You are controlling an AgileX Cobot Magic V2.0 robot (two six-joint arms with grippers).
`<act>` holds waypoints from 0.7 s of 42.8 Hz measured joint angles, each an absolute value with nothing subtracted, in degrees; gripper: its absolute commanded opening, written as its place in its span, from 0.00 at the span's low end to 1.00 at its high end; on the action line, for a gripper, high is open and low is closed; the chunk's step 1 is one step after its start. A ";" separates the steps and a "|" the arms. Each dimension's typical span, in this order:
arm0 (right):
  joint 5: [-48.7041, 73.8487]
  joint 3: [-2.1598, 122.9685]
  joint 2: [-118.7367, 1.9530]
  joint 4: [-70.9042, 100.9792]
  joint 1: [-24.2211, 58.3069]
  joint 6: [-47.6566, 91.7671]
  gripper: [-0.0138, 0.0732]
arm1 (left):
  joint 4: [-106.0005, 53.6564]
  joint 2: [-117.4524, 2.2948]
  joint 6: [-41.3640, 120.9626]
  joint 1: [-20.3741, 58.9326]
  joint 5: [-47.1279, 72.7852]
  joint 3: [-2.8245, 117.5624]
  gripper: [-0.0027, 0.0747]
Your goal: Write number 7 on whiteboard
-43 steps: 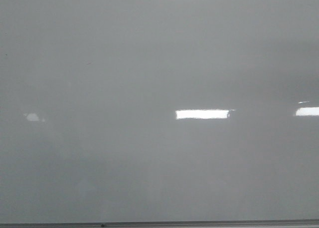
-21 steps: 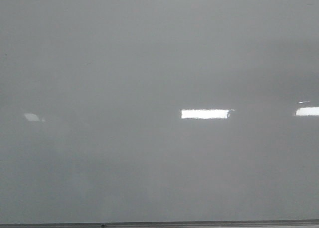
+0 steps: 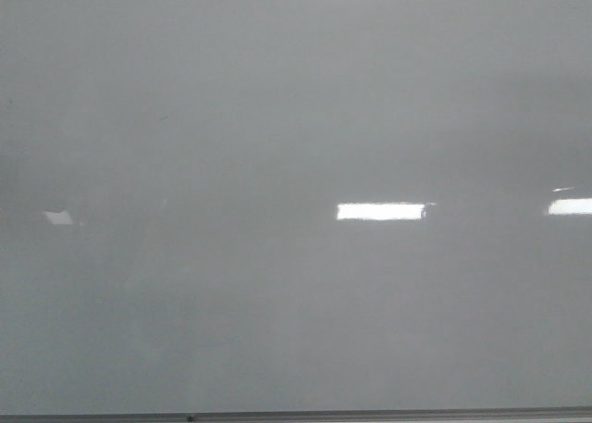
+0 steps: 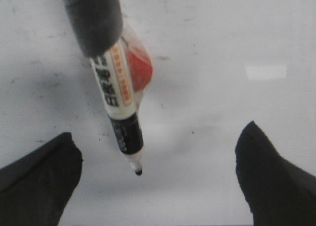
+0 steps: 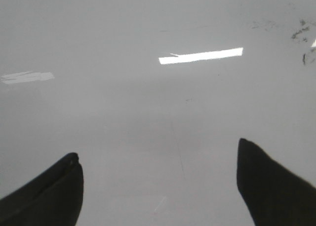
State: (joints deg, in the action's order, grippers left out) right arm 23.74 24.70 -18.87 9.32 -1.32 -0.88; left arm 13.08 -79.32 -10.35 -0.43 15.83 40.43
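Observation:
The whiteboard (image 3: 277, 118) fills the front view, glossy pale grey, and no number 7 shows on it in any view. Neither gripper shows in the front view. In the left wrist view my left gripper (image 4: 159, 129) is open, its dark fingers (image 4: 39, 181) wide apart over the board (image 4: 222, 33). A white and black marker (image 4: 121, 95) hangs from a black holder (image 4: 94, 18) above the jaws, not between them. Its black tip (image 4: 138, 172) is at or just above the board. My right gripper (image 5: 157, 148) is open and empty over the bare board (image 5: 148, 102).
The board's thin grey frame edge (image 3: 370, 414) runs along the bottom of the front view. Bright glare patches (image 3: 381, 211) lie on the board. Faint dark smudges (image 5: 302, 33) mark the board in the right wrist view.
No line has appeared on the board. The middle glare patch has shortened at its left end and the small glare at the left has shifted slightly.

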 measured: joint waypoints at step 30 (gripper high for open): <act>23.74 24.70 -18.87 9.32 -1.32 -0.88 0.90 | 13.56 -84.87 -11.30 -3.79 6.83 40.43 0.18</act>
State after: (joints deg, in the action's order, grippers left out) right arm 23.74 24.70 -18.87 9.32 -1.32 -0.88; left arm 13.56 -84.87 -11.30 -3.79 6.83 40.43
